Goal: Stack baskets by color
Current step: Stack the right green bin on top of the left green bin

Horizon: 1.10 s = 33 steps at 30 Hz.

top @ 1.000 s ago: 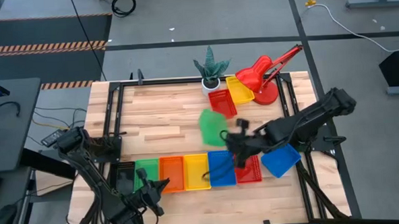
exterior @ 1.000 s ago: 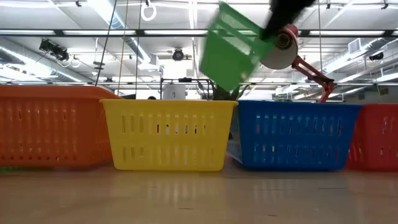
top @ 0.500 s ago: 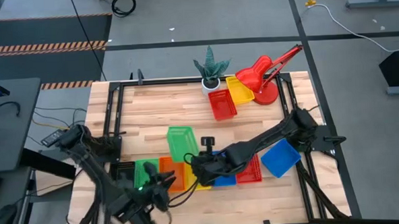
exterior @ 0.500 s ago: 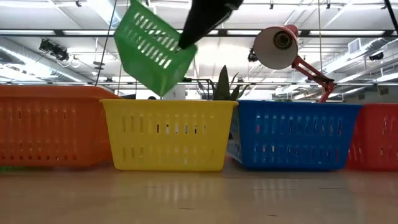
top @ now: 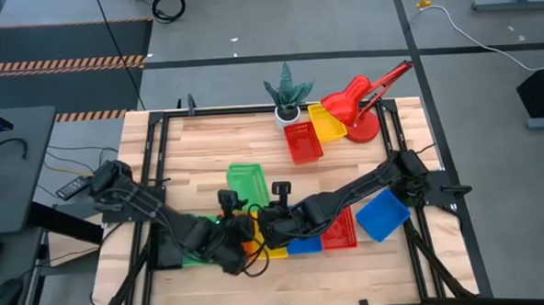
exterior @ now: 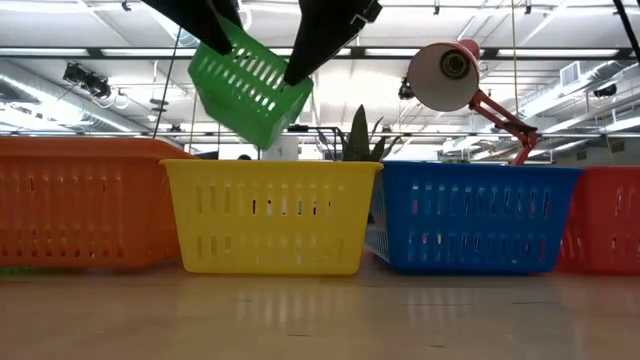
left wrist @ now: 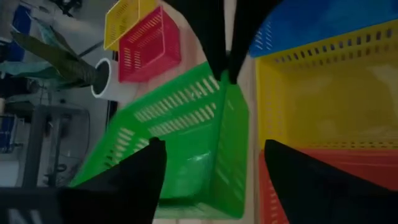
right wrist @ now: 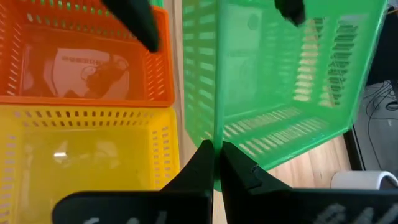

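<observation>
A green basket (top: 246, 186) hangs tilted above the near row of baskets, with my right gripper (right wrist: 219, 163) shut on it. My left gripper (left wrist: 214, 180) stands wide open at the basket's other side, one finger (left wrist: 149, 165) on each side of a side wall. I cannot tell whether it touches the basket. Below, side by side on the table, sit an orange basket (exterior: 80, 205), a yellow one (exterior: 270, 215), a blue one (exterior: 470, 215) and a red one (exterior: 605, 220). My right gripper pinches the rim of one side wall (right wrist: 214, 127) of the green basket near a corner, one finger inside and one outside. The fingers slant down from the table's right side. The basket is lifted clear and tilted, with its open side toward the far edge.
A second green basket (top: 194, 231) lies in the row under my left arm. A loose blue basket (top: 382, 214) sits at the right. A red basket (top: 302, 140), a yellow one (top: 326, 121), a red lamp (top: 362, 103) and a potted plant (top: 288, 97) stand at the far edge.
My right gripper has carried the green basket toward the table's left and a little down, turning it, then held still. My left gripper has risen from the near left, swung toward the basket and opened wide around one of its side walls.
</observation>
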Each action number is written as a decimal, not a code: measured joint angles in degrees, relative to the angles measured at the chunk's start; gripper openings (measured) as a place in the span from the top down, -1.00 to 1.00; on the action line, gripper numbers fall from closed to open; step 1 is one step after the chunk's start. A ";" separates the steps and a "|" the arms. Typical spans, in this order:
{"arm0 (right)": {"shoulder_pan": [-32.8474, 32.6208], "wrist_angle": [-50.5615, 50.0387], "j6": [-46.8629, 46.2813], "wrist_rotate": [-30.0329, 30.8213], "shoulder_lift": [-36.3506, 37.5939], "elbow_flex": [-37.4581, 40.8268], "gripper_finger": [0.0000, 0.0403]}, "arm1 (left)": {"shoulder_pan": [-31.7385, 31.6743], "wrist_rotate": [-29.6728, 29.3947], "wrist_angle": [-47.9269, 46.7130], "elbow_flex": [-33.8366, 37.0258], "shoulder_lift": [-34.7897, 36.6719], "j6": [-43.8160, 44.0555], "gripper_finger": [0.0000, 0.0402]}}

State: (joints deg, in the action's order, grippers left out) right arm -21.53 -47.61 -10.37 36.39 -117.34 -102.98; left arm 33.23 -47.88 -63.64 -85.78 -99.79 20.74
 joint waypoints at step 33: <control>-3.28 8.01 5.33 1.06 0.35 0.04 0.53 | -0.18 10.57 -9.47 0.15 -0.35 3.91 0.94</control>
State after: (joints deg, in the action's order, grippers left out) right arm -24.81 -39.60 -5.04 37.46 -116.99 -102.94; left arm 33.04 -37.31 -73.11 -85.62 -100.14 24.66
